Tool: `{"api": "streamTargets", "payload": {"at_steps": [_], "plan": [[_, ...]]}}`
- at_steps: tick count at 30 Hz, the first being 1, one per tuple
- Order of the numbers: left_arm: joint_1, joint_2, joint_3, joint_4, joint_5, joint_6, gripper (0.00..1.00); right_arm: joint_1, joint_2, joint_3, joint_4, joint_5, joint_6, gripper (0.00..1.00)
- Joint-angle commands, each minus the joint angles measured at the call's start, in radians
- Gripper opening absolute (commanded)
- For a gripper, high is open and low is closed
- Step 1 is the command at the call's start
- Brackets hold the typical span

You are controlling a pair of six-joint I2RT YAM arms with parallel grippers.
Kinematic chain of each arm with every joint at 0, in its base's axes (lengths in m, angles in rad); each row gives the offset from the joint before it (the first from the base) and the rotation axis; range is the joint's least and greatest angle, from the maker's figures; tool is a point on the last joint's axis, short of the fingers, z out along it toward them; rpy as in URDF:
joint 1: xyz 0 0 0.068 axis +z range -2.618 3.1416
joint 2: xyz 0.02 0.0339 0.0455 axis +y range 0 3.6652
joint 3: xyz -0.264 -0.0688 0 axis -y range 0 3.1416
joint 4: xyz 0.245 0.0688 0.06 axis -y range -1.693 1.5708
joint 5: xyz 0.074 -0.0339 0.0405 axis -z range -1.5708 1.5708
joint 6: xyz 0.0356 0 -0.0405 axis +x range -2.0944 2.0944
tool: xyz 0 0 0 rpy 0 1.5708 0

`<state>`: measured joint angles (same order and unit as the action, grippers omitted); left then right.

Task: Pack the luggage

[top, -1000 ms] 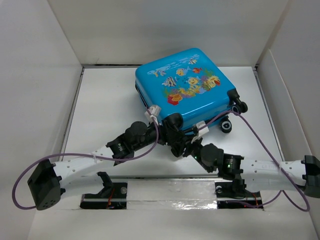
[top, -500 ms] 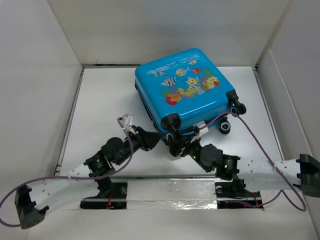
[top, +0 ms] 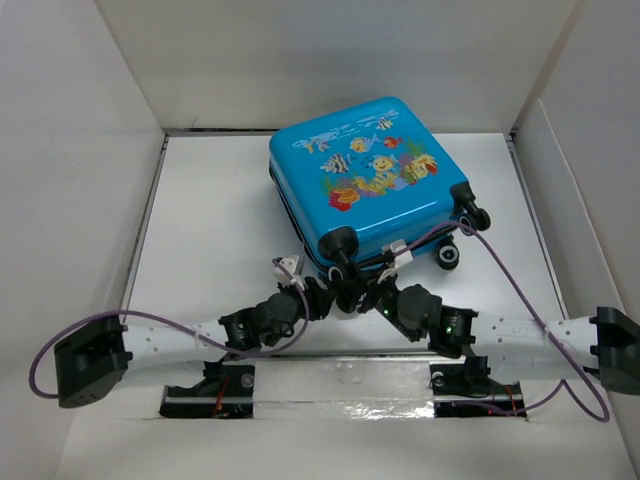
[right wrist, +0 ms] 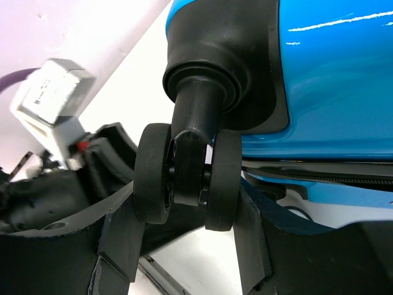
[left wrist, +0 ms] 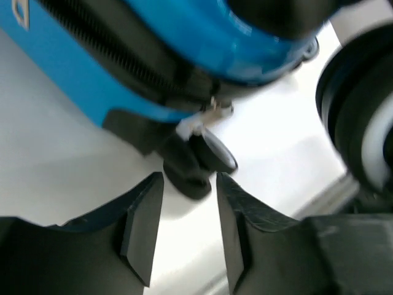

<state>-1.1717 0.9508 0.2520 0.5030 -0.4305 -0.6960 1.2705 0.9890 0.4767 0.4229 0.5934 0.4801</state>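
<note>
Pinching a near-corner wheel (right wrist: 153, 172) of the luggage (top: 375, 185), right gripper (right wrist: 187, 196) sits beside left gripper (left wrist: 187, 184), whose jaws are parted and hold nothing.

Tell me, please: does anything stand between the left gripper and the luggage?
Nothing visible does. In the left wrist view, a small wheel of the luggage lies straight ahead of the left gripper, whose jaws are open. The right gripper, closed on another wheel, is off to one side, not in the way.
</note>
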Motion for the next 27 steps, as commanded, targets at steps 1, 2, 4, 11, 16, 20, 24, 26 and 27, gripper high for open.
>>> {"api": "streamTargets", "payload": {"at_steps": [1,2,4,11,16,20,24,26,27], "plan": [[-0.013,0.092,0.073,0.24,-0.168,0.055,0.37,-0.016,-0.004,0.1,0.114,-0.032,0.011,0.0],[-0.013,0.112,0.076,0.264,-0.187,0.064,0.39,-0.016,-0.001,0.105,0.113,-0.047,0.012,0.0],[-0.022,0.163,0.082,0.355,-0.2,0.088,0.42,-0.016,0.011,0.118,0.109,-0.063,0.02,0.0],[-0.022,0.27,0.108,0.454,-0.261,0.096,0.34,-0.016,0.034,0.111,0.152,-0.115,0.037,0.0],[-0.031,0.315,0.09,0.555,-0.361,0.078,0.24,-0.016,0.046,0.1,0.171,-0.145,0.049,0.0],[-0.04,0.325,0.073,0.629,-0.422,0.052,0.19,-0.016,0.072,0.086,0.194,-0.168,0.074,0.0],[-0.078,0.353,0.061,0.733,-0.497,0.062,0.16,-0.016,0.106,0.097,0.206,-0.188,0.077,0.0],[-0.078,0.356,0.067,0.756,-0.519,0.069,0.15,-0.016,0.126,0.106,0.212,-0.198,0.078,0.0],[-0.078,0.359,0.07,0.766,-0.528,0.076,0.15,-0.016,0.132,0.108,0.217,-0.202,0.08,0.0]]}}
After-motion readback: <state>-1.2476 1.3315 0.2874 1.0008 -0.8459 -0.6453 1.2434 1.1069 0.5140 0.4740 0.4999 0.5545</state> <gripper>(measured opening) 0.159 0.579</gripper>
